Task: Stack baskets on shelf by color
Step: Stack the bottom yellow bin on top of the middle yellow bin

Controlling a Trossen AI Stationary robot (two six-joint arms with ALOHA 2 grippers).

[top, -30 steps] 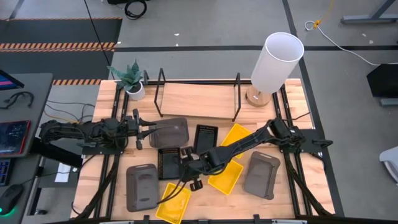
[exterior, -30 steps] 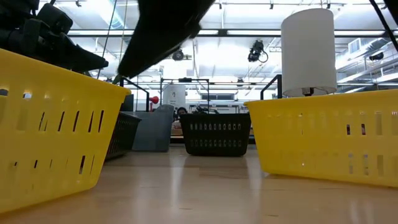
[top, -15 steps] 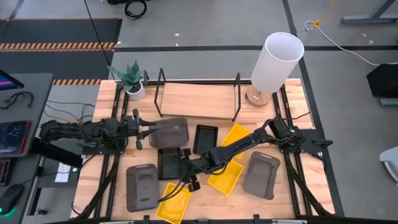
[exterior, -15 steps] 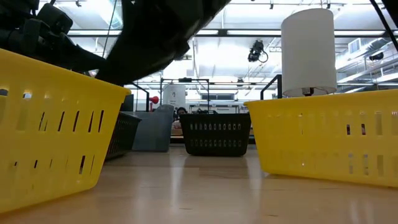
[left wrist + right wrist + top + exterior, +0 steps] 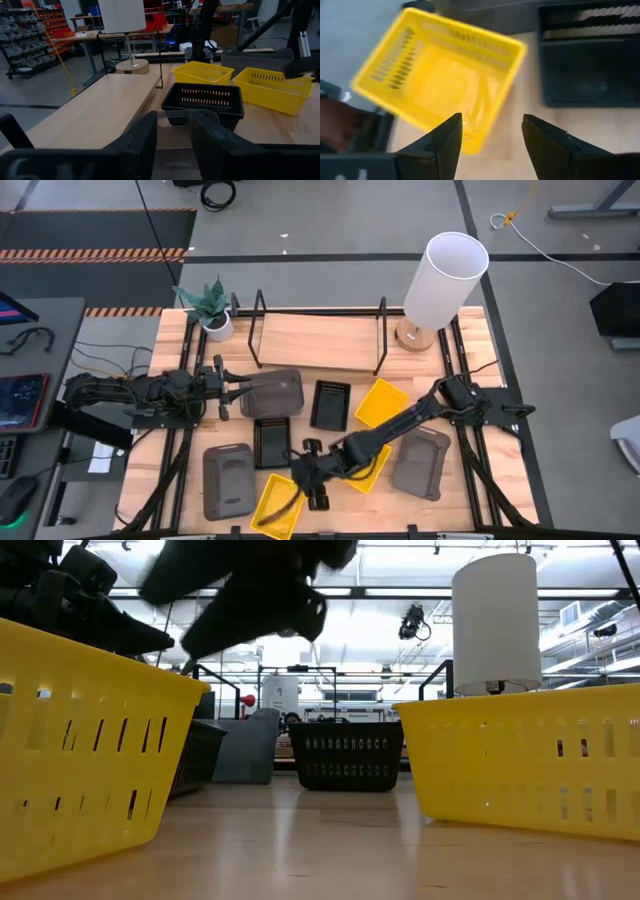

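Observation:
In the high view my left gripper (image 5: 238, 390) is at the left end of a dark grey basket (image 5: 274, 392) in front of the shelf (image 5: 318, 340), part open above it. My right gripper (image 5: 308, 485) is open and hovers over the near yellow basket (image 5: 276, 506); its wrist view shows that basket (image 5: 445, 85) below the spread fingers, untouched. Two more yellow baskets (image 5: 381, 402) (image 5: 364, 466), two black ones (image 5: 331, 404) (image 5: 271, 442) and two dark grey ones (image 5: 228, 480) (image 5: 422, 460) rest on their bottoms on the table. The shelf board holds nothing. My left gripper holds nothing; it is above the left end of the dark grey basket, with nothing between the two fingers (image 5: 145, 137). The fingers come in level from the table's left side. The basket sits upright with its bottom on the table.
A white lamp (image 5: 441, 285) stands at the shelf's right end and a potted plant (image 5: 212, 310) at its left end. Black wire loops (image 5: 258, 330) (image 5: 381, 335) rise at both shelf ends. The low view shows yellow baskets (image 5: 90, 740) (image 5: 530, 760) close to the table's near edge.
My right gripper has moved toward the table's near edge, from above the black basket in the middle to above the near yellow basket, and the arm has swung off the far yellow basket. No basket has moved.

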